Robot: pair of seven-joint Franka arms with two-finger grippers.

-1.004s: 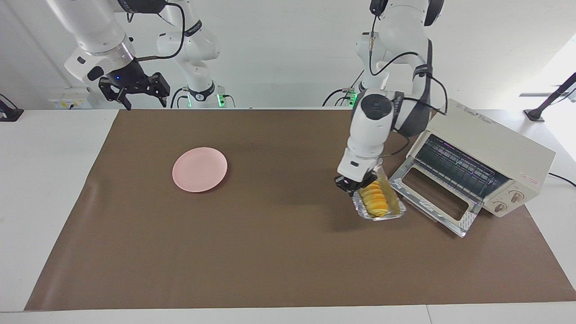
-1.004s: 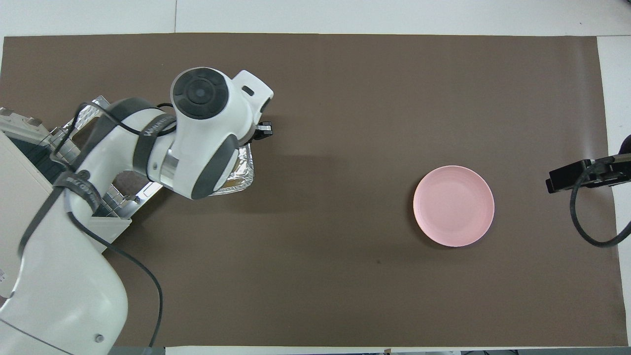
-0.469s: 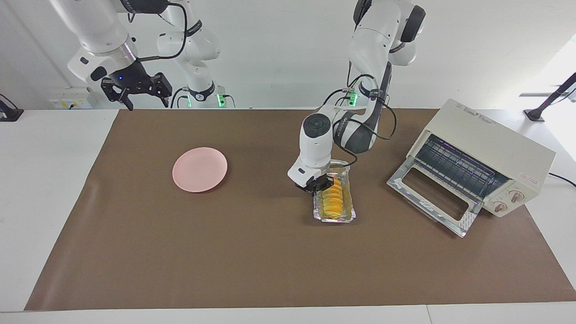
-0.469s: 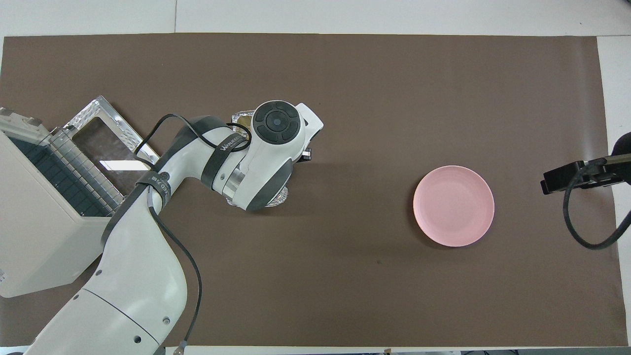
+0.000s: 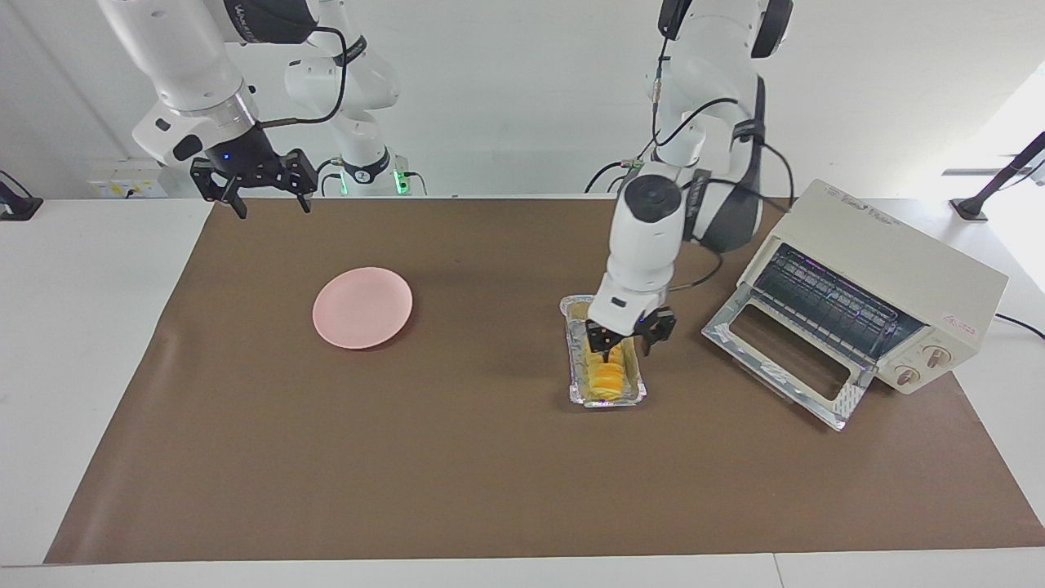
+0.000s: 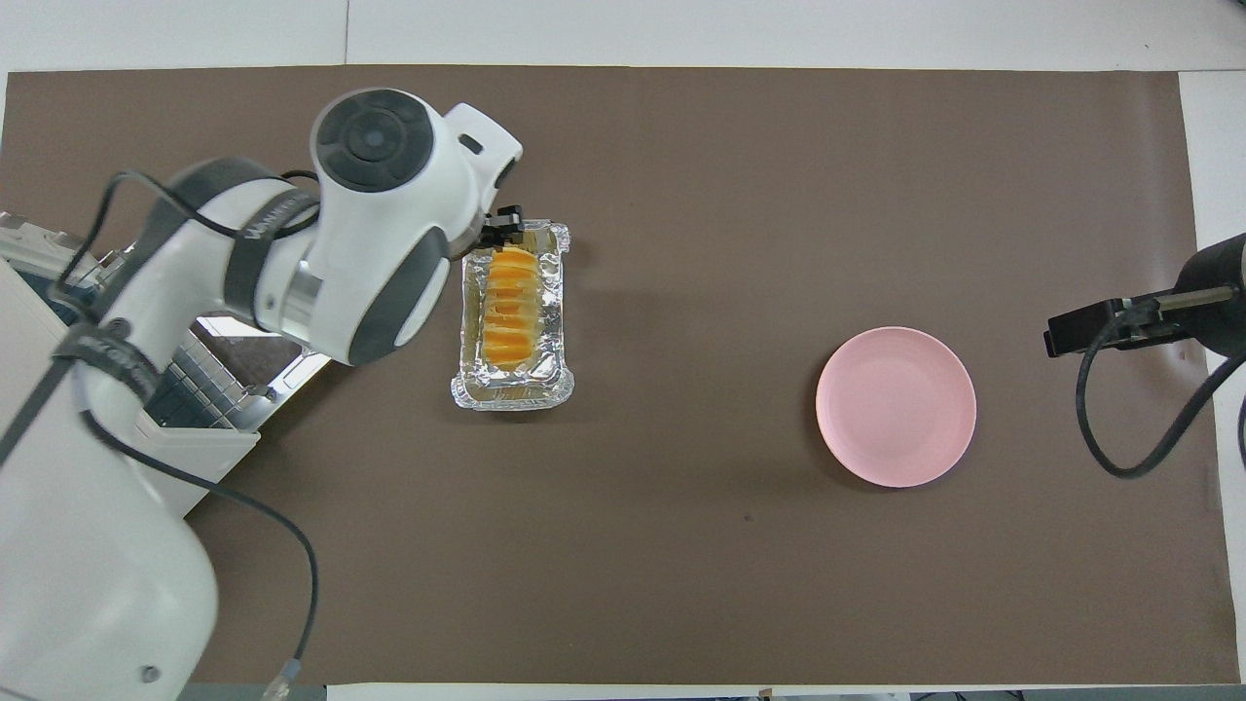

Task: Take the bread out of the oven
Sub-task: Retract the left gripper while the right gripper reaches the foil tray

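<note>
The golden ridged bread (image 5: 608,379) lies in a crinkled foil tray (image 5: 578,382) that rests on the brown mat, beside the oven's open door toward the table's middle. The bread (image 6: 510,310) and tray (image 6: 558,292) also show in the overhead view. My left gripper (image 5: 622,340) hangs just over the tray, fingers spread, holding nothing; its tip (image 6: 500,225) shows at the tray's farther end. The cream-white oven (image 5: 886,269) stands at the left arm's end, its glass door (image 5: 780,359) dropped open and its wire rack bare. My right gripper (image 5: 255,186) waits open in the air at the right arm's end.
A round pink plate (image 5: 362,307) lies on the mat toward the right arm's end, also seen from overhead (image 6: 896,406). The oven's door (image 6: 255,380) juts out onto the mat. The left arm's elbow hangs over the mat between oven and tray.
My left gripper carried the foil tray with the bread from in front of the oven door toward the table's middle, set it on the mat and let go. The right gripper shifted slightly.
</note>
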